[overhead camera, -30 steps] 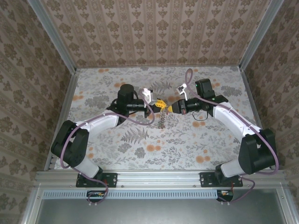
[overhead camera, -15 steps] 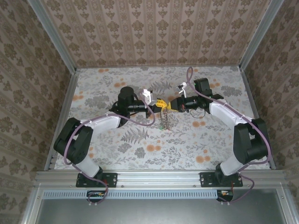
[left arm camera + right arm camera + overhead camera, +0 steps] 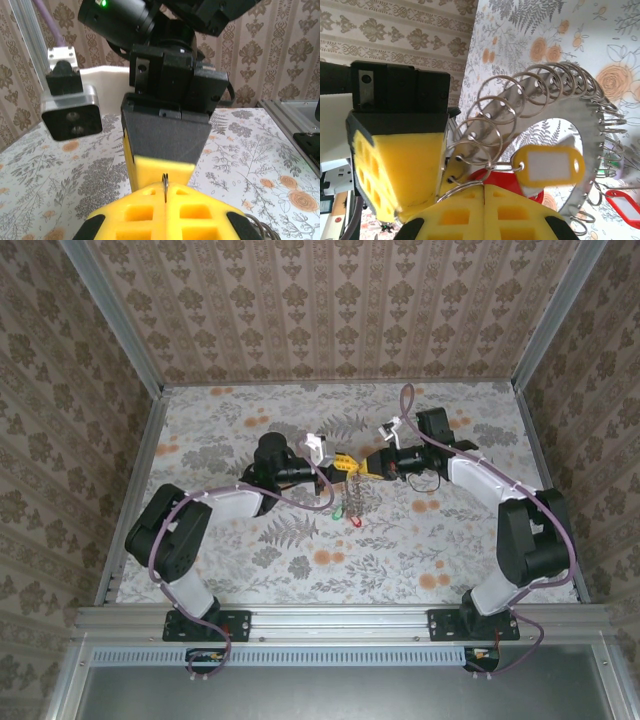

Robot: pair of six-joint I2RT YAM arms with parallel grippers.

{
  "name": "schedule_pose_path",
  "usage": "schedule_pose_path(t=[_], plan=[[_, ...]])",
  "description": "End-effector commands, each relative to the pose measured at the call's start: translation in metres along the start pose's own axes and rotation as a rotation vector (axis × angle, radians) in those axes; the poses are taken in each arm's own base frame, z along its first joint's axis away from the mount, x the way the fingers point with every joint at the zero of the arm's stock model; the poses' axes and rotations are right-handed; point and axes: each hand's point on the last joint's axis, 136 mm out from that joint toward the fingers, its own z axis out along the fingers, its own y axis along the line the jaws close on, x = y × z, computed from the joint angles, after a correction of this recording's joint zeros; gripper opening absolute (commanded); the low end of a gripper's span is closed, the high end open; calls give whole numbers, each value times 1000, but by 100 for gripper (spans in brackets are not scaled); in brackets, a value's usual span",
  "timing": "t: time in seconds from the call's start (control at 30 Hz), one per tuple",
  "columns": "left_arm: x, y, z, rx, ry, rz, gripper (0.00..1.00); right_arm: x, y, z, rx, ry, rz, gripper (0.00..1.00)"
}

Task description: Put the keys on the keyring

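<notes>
Jaws of the left end effector (image 3: 338,464) are pressed together on a thin wire loop of the keyring (image 3: 351,498), the wire standing up from the seam between its yellow pads in the left wrist view. Facing it tip to tip, the right end effector (image 3: 366,466) is likewise clamped on a wire loop of that one keyring, seen at the seam of its own pads in the right wrist view. Two end effectors, one keyring. From their meeting point the keyring runs toward the near edge of the table (image 3: 450,540), its long axis along that line. It is a curved silvery band strung with many small wire loops. Coloured key tags hang from it: one yellow (image 3: 550,167), one red at the right edge (image 3: 622,205), a second red piece behind the yellow, and a sliver of green (image 3: 338,512). Whether the lowest tags touch the table cannot be told.
</notes>
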Motion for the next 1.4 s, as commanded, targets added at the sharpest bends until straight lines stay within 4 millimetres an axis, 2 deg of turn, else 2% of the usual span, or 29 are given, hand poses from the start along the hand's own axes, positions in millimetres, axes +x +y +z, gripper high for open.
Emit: schedule_pose_path(t=[0.0,0.13,0.33,0.43,0.5,0.6,0.73,0.9,1.37], plan=[[-6,0,-9,-28,26,62,0,-3,19,-19,25,-29,-78,0],[0,3,-13,-50,75,71,0,1,29,-25,20,-26,-106,0],[0,5,-13,-57,86,71,0,3,33,-28,24,-23,-108,0],[3,5,-11,-60,116,73,0,0,13,-32,158,-59,-107,4],[8,1,-8,-45,168,88,0,-5,-14,-43,332,-115,-93,15],[19,-8,0,17,290,100,0,-6,-60,-65,577,-192,-21,21],[40,-23,12,121,430,104,0,1,-92,-87,676,-267,59,23],[48,-26,28,157,466,99,0,8,-100,-109,680,-351,100,27],[81,-49,68,302,607,80,0,42,-125,-114,742,-352,144,29]])
